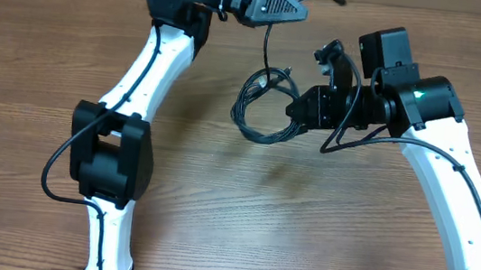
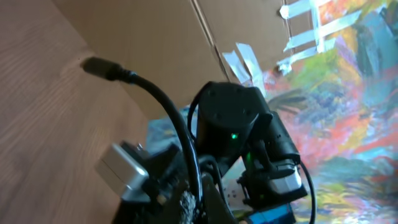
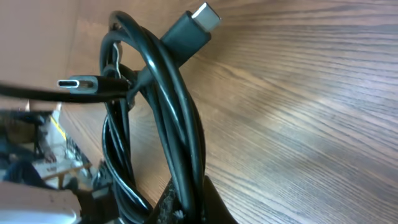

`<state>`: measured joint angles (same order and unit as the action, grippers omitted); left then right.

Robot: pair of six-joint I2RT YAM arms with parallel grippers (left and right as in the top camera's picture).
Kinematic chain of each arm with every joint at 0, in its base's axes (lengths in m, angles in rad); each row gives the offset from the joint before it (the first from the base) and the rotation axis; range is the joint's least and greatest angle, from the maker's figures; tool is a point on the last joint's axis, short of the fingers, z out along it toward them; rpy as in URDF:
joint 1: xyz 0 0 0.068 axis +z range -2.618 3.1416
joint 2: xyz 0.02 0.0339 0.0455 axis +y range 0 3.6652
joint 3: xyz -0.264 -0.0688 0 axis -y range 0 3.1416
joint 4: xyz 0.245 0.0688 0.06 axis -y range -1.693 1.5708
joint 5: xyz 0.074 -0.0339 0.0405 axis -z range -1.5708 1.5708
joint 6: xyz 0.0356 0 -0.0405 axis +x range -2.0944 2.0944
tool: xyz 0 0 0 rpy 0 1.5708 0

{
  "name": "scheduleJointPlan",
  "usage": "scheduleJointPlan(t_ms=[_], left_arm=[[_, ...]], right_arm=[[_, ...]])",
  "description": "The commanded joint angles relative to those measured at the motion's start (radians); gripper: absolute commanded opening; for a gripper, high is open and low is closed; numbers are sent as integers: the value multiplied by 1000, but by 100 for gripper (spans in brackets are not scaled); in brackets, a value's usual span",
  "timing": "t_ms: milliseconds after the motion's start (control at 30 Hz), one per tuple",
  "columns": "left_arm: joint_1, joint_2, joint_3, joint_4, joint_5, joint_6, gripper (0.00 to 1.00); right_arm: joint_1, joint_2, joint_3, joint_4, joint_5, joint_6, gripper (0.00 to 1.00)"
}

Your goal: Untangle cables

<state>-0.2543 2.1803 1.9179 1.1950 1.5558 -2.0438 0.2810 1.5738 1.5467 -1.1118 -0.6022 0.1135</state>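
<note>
Both jaws pinch the cables (image 3: 183, 130): left jaws at twelve o'clock grip one strand, right jaws at three o'clock the bundle. Draw your strand away slowly.

Coil of cables (image 1: 261, 110) over far half of table (image 1: 213, 214), between the arms; right gripper (image 1: 298, 110) at coil's right edge; one strand runs back to left gripper (image 1: 272, 16), behind coil

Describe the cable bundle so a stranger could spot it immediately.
On the wooden table, look near the far middle, at the right gripper. The cables are the black coil it holds. Unlike the arm wiring, they are thin, loose and end in metal-tipped plugs.
</note>
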Motion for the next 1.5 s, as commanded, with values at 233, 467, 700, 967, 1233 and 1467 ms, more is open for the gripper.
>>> scheduleJointPlan(t_ms=[233,467,700,967,1233,1467], left_arm=[[16,-20,15,-729,-299,327,4],[-26,-67,16,-1072,-492,607,4],[-36,-359,16,-1864,-864,1218,4],[-145,-441,14,-2277,-991,1655,4],[-301,-439,14,-2375,-1031,1917,4],[-302,-358,14,-2327,-1136,1811,4]], right_arm=[[-93,-8,24,35,40,148,4],[-93,-8,24,34,48,148,4],[-93,-8,24,38,98,144,4],[-93,-8,24,85,100,149,4],[-93,-8,24,84,100,148,4],[-90,-8,24,76,43,144,4]])
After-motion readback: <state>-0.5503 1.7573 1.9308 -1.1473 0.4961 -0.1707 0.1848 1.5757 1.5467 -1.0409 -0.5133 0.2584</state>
